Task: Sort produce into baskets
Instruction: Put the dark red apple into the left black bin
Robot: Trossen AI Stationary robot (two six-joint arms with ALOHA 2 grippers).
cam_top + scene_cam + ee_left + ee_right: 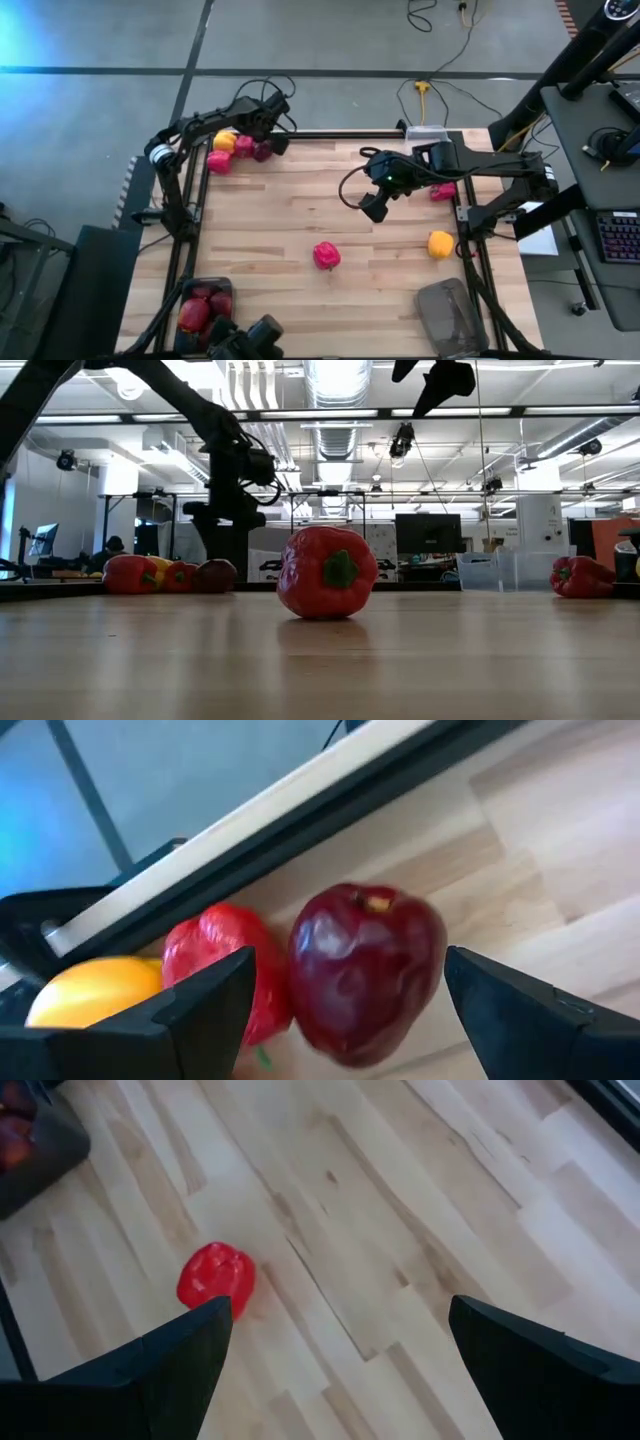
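A dark red apple (365,970) rests on the table in the far left corner, next to a red pepper (215,955) and a yellow-orange round one (95,990). My left gripper (350,1010) is open and slants down over this cluster (240,150), one finger on either side of the apple and apart from it. My right gripper (375,205) hangs open above the middle of the table with nothing between its fingers. A red pepper (326,256) lies on the table below and nearward of it, also in the right wrist view (215,1280).
A yellow-orange one (440,244) and a red pepper (443,191) lie near the right edge. A dark basket (205,310) with red produce stands at the near left, another dark basket (455,318) at the near right. Bare wood lies between them.
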